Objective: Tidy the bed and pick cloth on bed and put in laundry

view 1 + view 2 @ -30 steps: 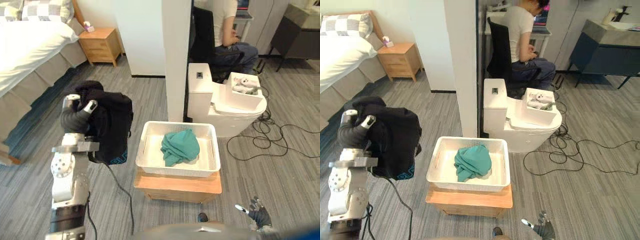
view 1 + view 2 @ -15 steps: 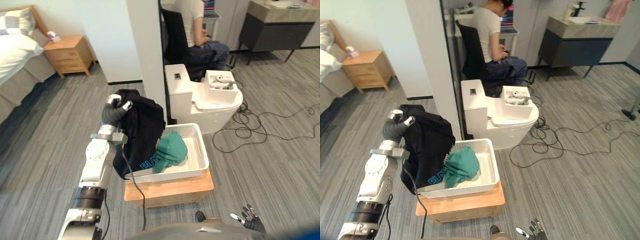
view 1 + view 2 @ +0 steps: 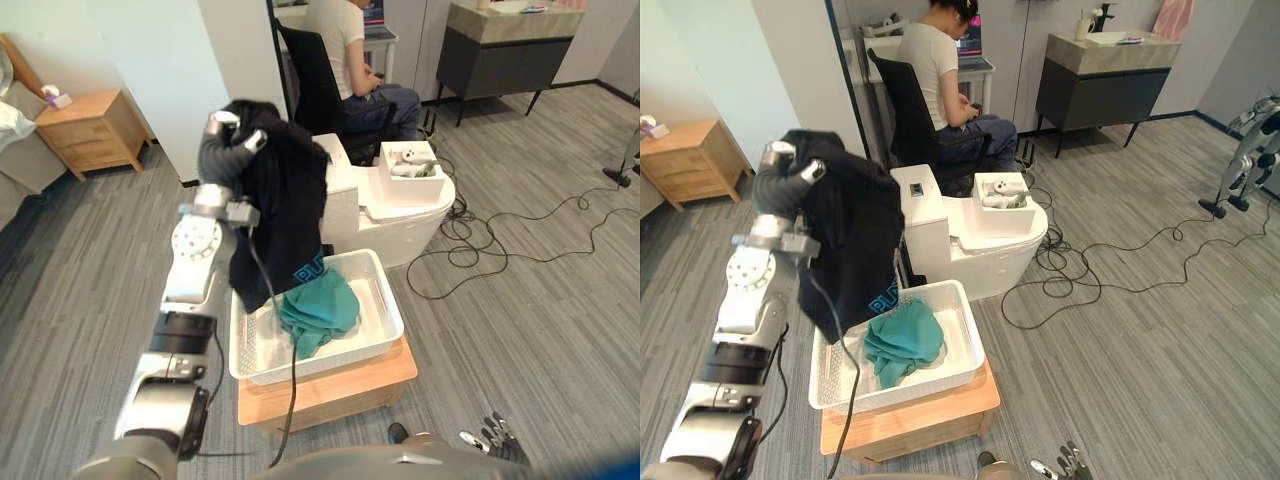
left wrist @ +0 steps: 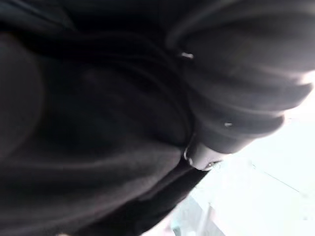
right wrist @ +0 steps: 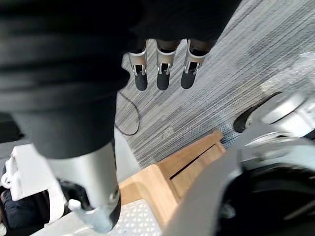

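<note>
Left eye view: black cloth (image 3: pixel 287 195) hangs from clutching left robot hand (image 3: pixel 224 138) (right robot hand (image 3: pixel 497 437) slack).

Garment (image 3: pixel 285 200) above basket's (image 3: pixel 392 303) left edge, cloth (image 3: pixel 318 305) inside, stand (image 3: pixel 340 385) beneath — unit (image 3: pixel 400 215) and seated person (image 3: pixel 345 40) behind

You're looking down on a grey carpeted floor (image 3: pixel 1120 340) that is running through the whole room. A white wall (image 3: pixel 150 70) is standing at your far left, with a wooden nightstand (image 3: pixel 92 130) sitting beside it. Farther back, a person (image 3: pixel 932 62) is sitting in a black chair (image 3: pixel 895 110), a dark cabinet (image 3: pixel 1105 95) is standing to the right, and a white rounded fixture (image 3: pixel 970 250) is sitting before the chair.
</note>
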Robot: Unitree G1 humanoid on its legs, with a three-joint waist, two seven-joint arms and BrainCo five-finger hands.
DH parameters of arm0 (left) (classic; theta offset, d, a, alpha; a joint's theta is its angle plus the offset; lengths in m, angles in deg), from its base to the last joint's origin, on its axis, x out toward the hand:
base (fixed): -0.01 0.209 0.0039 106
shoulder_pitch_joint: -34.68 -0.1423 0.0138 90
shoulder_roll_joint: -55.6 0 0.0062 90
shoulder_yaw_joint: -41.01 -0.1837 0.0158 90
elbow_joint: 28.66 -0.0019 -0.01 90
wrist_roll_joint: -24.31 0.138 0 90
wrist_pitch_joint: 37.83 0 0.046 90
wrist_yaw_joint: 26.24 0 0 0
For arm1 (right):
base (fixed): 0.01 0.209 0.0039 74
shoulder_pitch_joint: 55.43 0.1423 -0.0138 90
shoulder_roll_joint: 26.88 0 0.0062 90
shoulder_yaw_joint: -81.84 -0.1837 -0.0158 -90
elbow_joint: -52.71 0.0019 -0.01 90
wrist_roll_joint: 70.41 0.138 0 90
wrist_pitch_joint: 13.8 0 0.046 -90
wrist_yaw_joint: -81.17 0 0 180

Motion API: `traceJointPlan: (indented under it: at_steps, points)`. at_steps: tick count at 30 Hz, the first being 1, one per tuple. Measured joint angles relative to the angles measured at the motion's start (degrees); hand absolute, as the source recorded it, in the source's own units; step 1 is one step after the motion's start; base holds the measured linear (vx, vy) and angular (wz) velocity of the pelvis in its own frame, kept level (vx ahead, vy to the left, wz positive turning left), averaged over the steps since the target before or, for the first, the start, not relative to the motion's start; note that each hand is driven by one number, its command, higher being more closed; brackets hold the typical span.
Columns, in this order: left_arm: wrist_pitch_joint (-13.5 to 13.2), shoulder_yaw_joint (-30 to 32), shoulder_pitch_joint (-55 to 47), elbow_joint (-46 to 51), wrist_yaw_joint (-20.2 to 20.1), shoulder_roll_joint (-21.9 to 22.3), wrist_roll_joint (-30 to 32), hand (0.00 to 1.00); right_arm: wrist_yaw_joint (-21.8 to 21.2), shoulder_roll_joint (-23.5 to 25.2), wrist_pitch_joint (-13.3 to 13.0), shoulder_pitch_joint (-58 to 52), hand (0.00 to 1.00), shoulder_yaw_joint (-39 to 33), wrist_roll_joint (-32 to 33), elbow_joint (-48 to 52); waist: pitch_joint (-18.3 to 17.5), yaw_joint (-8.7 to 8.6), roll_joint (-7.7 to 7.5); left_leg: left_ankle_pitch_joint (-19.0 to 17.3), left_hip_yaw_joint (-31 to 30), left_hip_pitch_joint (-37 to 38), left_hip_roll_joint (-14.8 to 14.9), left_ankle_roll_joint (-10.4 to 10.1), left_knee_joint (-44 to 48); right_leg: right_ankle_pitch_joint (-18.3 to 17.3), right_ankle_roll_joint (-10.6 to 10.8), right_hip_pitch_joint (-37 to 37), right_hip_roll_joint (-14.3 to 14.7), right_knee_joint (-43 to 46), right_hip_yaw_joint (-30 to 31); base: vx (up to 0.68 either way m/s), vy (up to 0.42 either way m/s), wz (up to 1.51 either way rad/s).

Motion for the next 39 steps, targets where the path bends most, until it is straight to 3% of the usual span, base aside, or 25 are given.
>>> traceJointPlan:
  at_steps: [9, 17, 22, 27, 34, 39]
  points:
    - [0.41, -1.98, 3.60, -0.12, -0.92, -0.76, 0.01, 1.00, -0.35, 1.06, 0.07, 0.09, 0.00, 0.03, -1.39, -0.07, 0.05, -1.21, -0.02, -0.45, 2.46, 1.42, -0.14, -0.28, -0.05, -0.02, -0.02, -0.23, 0.62, 0.77, 2.07, 0.00, -0.016, -0.14]
    - [4.07, -2.54, 2.10, -0.14, -1.25, -0.65, 0.08, 1.00, -0.35, 1.04, 1.19, -0.01, 0.00, 0.03, -1.50, -1.15, 0.69, -1.12, 0.05, -0.77, 2.12, 1.66, 0.10, -0.18, 0.06, -0.81, 0.10, -0.03, 0.53, 1.35, 1.99, -0.03, -0.034, 0.02]
    - [5.84, -4.85, -8.05, -2.03, -3.42, -0.13, 0.71, 1.00, 0.21, 1.02, 2.77, -0.07, 0.00, -0.25, -1.44, -2.26, 1.31, -1.44, 0.72, -0.73, 1.21, 1.39, -0.35, -0.14, -0.11, -0.95, 0.05, -0.01, 0.38, 1.30, 0.01, 0.01, -0.023, 0.09]
    - [6.27, -8.12, -18.44, -7.83, -3.67, 2.29, 6.97, 1.00, 0.06, 1.55, 3.89, -0.08, 0.00, -2.08, -1.43, -3.85, 2.15, -0.87, -0.15, -0.72, 0.63, 1.15, -0.31, -0.12, 0.00, -1.08, 0.00, 0.25, 0.14, 1.28, -1.10, 0.01, -0.016, 0.09]
    - [6.32, -12.48, -22.41, -15.61, -3.79, 4.04, 9.34, 1.00, 0.03, 1.51, 3.90, -0.08, 0.00, -1.94, 0.13, -3.85, 2.97, -0.75, -0.02, -1.68, 0.51, -1.12, -0.29, 0.27, 1.67, -2.14, 0.11, -1.42, -0.38, 2.37, -1.70, -0.03, -0.027, 0.05]
    - [6.17, -15.19, -26.12, -17.34, -3.12, 6.40, 12.93, 1.00, 0.04, 1.32, 3.90, 0.28, 0.00, -1.91, 0.14, -3.92, 4.25, -2.10, 0.93, -1.80, 0.66, -2.10, 0.04, 0.13, 2.08, -2.14, 0.20, -2.58, -0.04, 2.76, -1.57, 0.02, -0.027, -0.03]
